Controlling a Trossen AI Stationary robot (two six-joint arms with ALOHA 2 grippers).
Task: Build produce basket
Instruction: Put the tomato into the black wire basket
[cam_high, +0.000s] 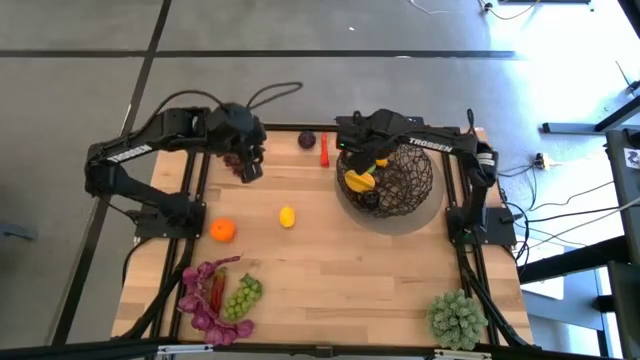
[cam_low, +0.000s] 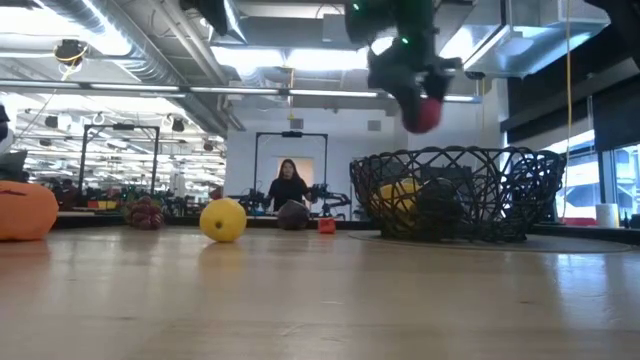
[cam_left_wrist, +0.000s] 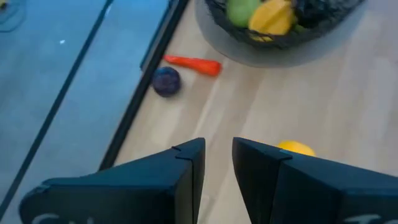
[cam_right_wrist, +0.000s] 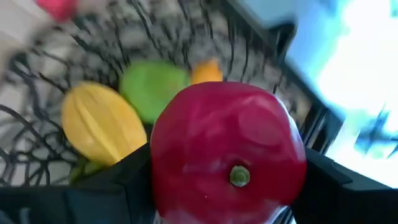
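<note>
The dark wire basket (cam_high: 405, 180) stands at the table's far right and holds yellow fruits (cam_right_wrist: 102, 124) and a green apple (cam_right_wrist: 152, 90). My right gripper (cam_high: 365, 150) is over the basket's left part, shut on a red apple (cam_right_wrist: 227, 152). In the low view the apple (cam_low: 425, 113) hangs above the basket's rim (cam_low: 450, 155). My left gripper (cam_high: 250, 162) hovers at the far left beside the purple grapes (cam_high: 234, 160). Its fingers (cam_left_wrist: 186, 177) stand a narrow gap apart with nothing between them. My right gripper pinches the red apple's two opposite sides (cam_right_wrist: 158, 168) between its two fingers (cam_right_wrist: 127, 183). The fingers point down from above. The apple's stem end (cam_right_wrist: 239, 176) faces the wrist camera. The apple is lifted clear, above the basket's inside.
On the table lie a lemon (cam_high: 287, 216), an orange (cam_high: 222, 230), a dark purple fruit (cam_high: 306, 140) and a red chilli (cam_high: 324, 150). A string of purple onions and green grapes (cam_high: 243, 297) are near left. A spiky green plant ball (cam_high: 457, 316) is near right.
</note>
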